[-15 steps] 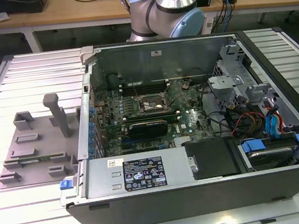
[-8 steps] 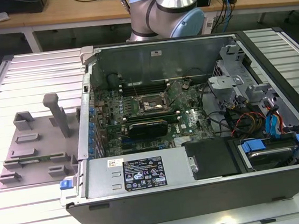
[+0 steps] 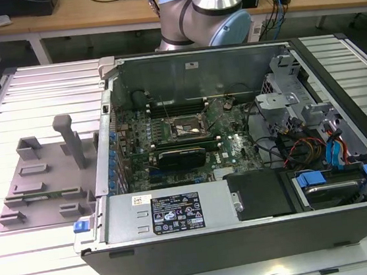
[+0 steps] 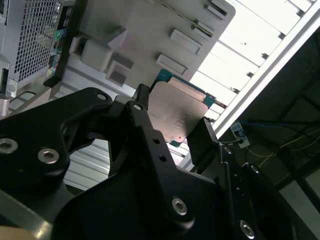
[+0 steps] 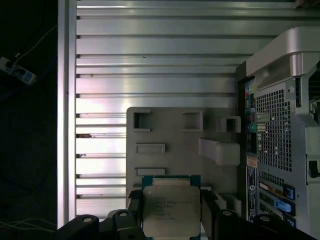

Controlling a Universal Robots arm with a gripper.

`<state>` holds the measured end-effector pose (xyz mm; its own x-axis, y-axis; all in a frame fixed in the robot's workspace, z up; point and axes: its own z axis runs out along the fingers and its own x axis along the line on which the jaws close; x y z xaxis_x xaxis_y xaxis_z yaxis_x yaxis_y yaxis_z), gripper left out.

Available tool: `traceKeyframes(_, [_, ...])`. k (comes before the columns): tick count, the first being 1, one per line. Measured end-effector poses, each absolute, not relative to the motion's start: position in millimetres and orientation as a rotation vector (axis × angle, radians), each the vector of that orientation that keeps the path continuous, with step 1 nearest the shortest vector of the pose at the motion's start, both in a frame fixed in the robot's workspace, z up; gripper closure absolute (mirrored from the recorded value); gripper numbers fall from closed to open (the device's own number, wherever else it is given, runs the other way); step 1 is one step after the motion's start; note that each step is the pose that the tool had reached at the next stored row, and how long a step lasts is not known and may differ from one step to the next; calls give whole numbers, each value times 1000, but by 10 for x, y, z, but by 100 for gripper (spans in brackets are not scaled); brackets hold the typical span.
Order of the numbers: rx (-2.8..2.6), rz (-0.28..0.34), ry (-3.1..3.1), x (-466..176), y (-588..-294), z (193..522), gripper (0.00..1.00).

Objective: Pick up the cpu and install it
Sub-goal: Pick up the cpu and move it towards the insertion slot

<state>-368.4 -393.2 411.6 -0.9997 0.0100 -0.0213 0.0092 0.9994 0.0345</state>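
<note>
The cpu [image 5: 171, 211] is a flat square chip with a silver-grey metal top and a thin green edge. My gripper [image 5: 171, 205] is shut on it, with one black finger [image 5: 134, 202] on each of two opposite sides. In the second wrist view the cpu [image 4: 177, 107] sits tilted between the fingers [image 4: 142, 112] of the gripper [image 4: 172, 122]. It hangs well above the grey fixture tray [image 5: 170, 134]. The black cpu socket [image 3: 186, 129] lies on the motherboard inside the open computer case [image 3: 246, 223].
The grey fixture tray [image 3: 49, 179], with its slots and upright posts, lies on the slatted aluminium table [image 3: 25, 262] at the exterior view's left of the case. The arm's base [image 3: 202, 9] stands behind the case. The case's rear panel [image 5: 280, 125] lies beside the tray.
</note>
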Motion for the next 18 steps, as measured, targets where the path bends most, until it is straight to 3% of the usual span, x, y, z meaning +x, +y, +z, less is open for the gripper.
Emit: traceKeyframes(18, [15,54,3120,-3557,-3932,4117,45])
